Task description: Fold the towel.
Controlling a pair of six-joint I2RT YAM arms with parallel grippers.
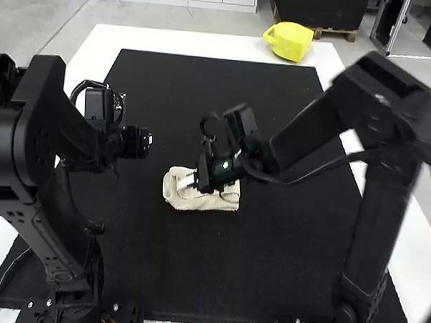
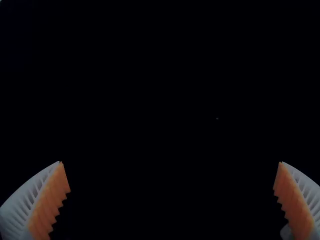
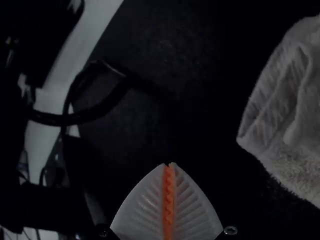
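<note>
Towel [image 1: 201,203] on black mat [image 1: 211,268]

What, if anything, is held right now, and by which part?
Nothing. Left jaws are wide apart, empty; right jaws are closed together, no towel between them.

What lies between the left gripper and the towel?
Only bare black mat lies between the left gripper and the towel, as the high view shows.

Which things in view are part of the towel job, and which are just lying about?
Part of the job:
- towel, in a small, layered bundle
- right gripper, jaws closed, over by the towel
- left gripper, jaws apart
- black mat, as the work surface

Just lying about:
- yellow container with a handle, at the table's far edge
</note>
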